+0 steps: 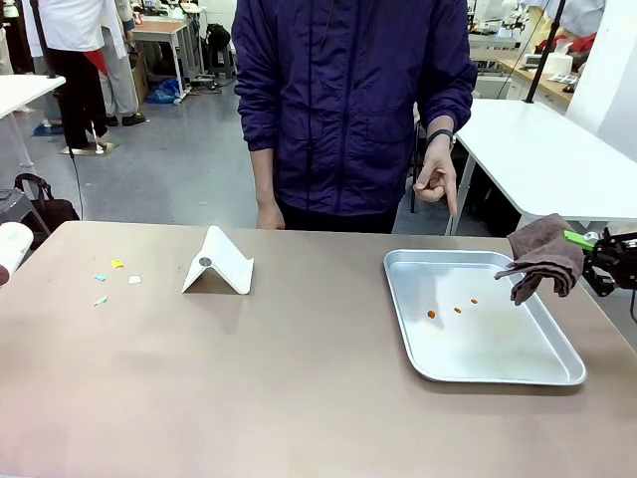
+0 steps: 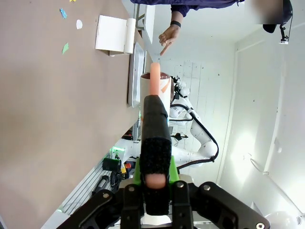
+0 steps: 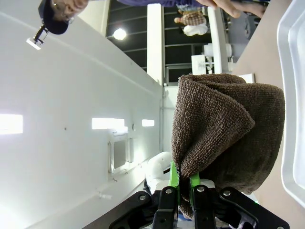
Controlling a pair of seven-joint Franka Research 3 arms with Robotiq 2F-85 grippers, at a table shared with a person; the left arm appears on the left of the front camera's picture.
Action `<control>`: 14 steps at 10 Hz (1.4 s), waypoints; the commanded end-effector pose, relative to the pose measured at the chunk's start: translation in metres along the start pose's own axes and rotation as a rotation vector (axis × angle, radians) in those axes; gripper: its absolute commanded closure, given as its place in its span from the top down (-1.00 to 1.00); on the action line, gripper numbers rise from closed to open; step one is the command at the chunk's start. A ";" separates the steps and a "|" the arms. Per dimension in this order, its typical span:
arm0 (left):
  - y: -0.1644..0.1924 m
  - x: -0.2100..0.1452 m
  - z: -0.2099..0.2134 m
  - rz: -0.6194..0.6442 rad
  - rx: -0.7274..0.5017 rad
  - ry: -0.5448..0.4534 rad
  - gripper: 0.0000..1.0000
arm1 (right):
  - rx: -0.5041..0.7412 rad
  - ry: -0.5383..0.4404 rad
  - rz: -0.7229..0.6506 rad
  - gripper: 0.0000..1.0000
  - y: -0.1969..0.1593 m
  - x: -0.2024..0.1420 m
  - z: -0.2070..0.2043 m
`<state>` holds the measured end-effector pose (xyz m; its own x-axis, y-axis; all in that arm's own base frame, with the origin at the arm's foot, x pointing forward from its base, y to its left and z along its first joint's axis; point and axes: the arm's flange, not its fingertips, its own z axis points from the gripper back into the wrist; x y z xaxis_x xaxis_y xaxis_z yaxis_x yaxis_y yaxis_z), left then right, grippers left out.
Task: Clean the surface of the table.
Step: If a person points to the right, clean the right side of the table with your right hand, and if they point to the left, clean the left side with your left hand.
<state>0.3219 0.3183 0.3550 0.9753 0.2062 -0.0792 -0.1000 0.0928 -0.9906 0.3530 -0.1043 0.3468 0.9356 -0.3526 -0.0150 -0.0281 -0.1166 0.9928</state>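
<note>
Smooth taupe-brown rectangular table (image 1: 299, 388) spans the front view, not yet wiped. Small coloured paper scraps (image 1: 117, 264) lie near its left edge, toward the far side. White folded card stand (image 1: 219, 264) sits on the far side, left of middle. Shiny rectangular metal tray (image 1: 498, 344) sits near the right edge, with a few orange crumbs (image 1: 431, 314) in it.

Right gripper (image 1: 578, 240) is at the table's right edge, clamped on a corner of a dark brown terry cloth (image 1: 542, 259) that hangs over the tray's far right corner. Left gripper (image 2: 155, 179) is clamped on a black rough-textured stick with a pale pink tip (image 2: 155, 143); I can't tell what the tool is.

Risks:
- The cloth is pinched only at its edge, so dragging it could pull it free.
- The scraps are well apart from the cloth, so it's a long reach across.
- The tray and stand sit between them, so a low sweep could shove either one.
- The scraps are light, so a fast wipe could flick them off the left edge.
- The person's hand (image 1: 436, 179) points down above the tray's far edge and could get clipped as the arm lifts.
</note>
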 end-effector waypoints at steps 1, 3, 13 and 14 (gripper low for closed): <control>0.000 -0.004 0.002 -0.017 -0.007 0.017 -1.00 | 0.000 0.000 0.000 -0.81 0.000 0.000 0.000; 0.000 -0.004 0.002 -0.017 -0.007 0.017 -1.00 | -0.142 0.155 0.078 -0.81 0.003 0.007 -0.027; 0.000 -0.004 0.002 -0.017 -0.007 0.017 -1.00 | -1.025 0.216 0.410 -0.81 0.019 0.090 -0.078; 0.000 -0.004 0.002 -0.017 -0.007 0.017 -1.00 | -1.076 0.203 0.416 -0.81 0.009 0.096 -0.082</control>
<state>0.3220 0.3186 0.3545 0.9752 0.2063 -0.0803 -0.1011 0.0926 -0.9906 0.4645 -0.0780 0.3737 0.9536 -0.0042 0.3011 -0.1713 0.8148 0.5538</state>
